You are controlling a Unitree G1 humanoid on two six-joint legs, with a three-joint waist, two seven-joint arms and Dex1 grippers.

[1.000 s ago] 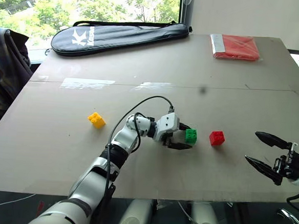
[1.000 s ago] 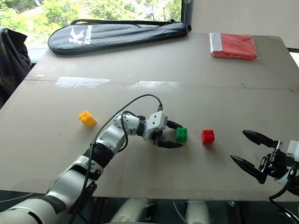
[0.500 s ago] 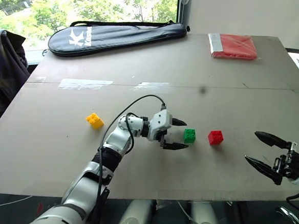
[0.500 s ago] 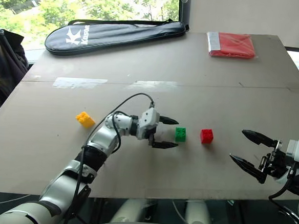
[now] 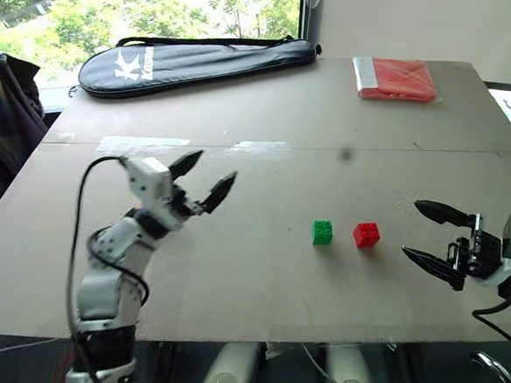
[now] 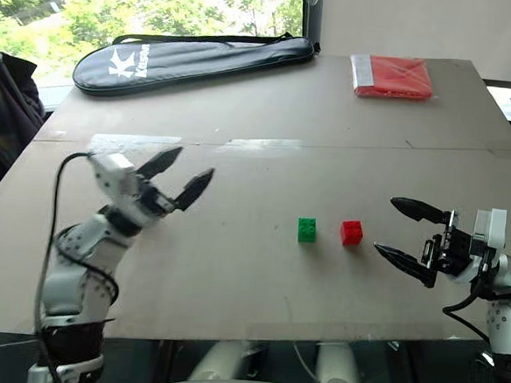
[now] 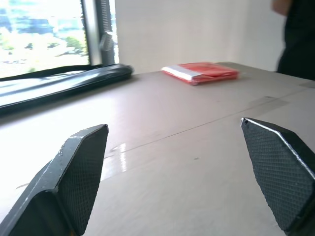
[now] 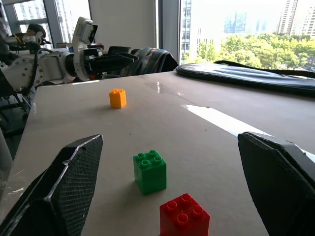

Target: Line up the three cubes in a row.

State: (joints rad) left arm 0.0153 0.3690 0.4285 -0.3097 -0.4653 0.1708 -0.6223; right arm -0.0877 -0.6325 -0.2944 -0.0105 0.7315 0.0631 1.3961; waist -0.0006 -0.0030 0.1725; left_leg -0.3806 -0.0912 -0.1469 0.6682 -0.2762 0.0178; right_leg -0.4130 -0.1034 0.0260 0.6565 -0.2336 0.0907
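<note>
We see the green cube [image 5: 323, 232] and red cube [image 5: 366, 234] side by side, just apart, near the middle of the desk [image 5: 270, 114]. The yellow cube [image 8: 117, 98] sits well apart, toward our left tool [image 5: 206, 177], which hangs spread and empty above the desk. Our right tool [image 5: 426, 232] hovers spread beside the red cube.

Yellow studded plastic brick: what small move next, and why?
Probably lower the open left gripper onto the yellow studded plastic brick and grip it: the green studded brick and red studded brick sit side by side, while the yellow one stands apart, nearer that gripper.
</note>
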